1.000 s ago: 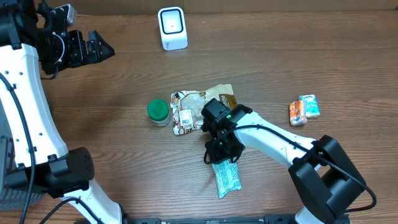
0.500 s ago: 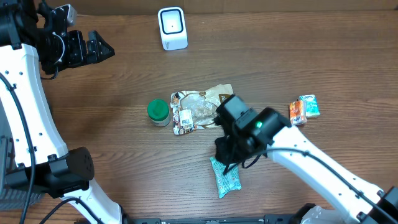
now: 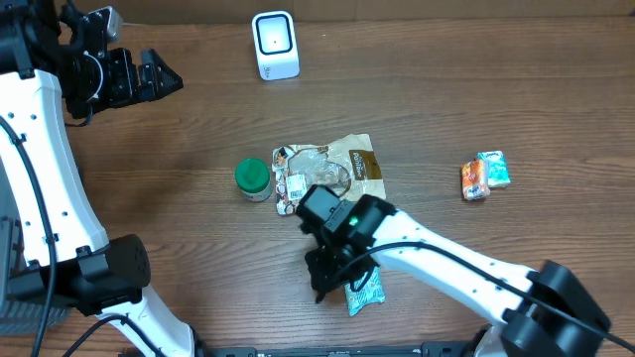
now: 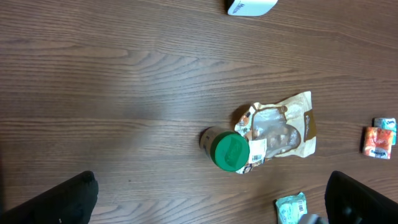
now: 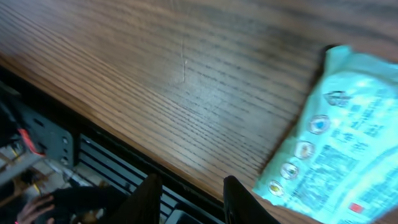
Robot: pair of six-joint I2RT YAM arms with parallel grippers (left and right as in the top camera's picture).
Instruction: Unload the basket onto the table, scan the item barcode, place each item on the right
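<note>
hiding top of teal packet (image 3: 369, 295) overhead: r arm (image 3: 437, 256).

The left hand (image 4: 211, 183) looks down on the wooden table (image 4: 93, 74), its dark fingers (image 4: 59, 202) spread wide in the lower corners, holding nothing. A white scanner (image 4: 250, 5) is cut by the top edge. A green-lidded jar (image 4: 231, 151) touches a clear-and-brown pouch (image 4: 281, 127). Two small packets (image 4: 379, 137), orange and teal, lie at the right edge, and a teal sachet (image 4: 291, 208) lies at the bottom.

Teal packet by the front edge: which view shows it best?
Right wrist: the teal packet fills the frame's right side, print visible though blurred. Overhead: packet half under the right arm. Left wrist: packet small, cut by the bottom edge.
</note>
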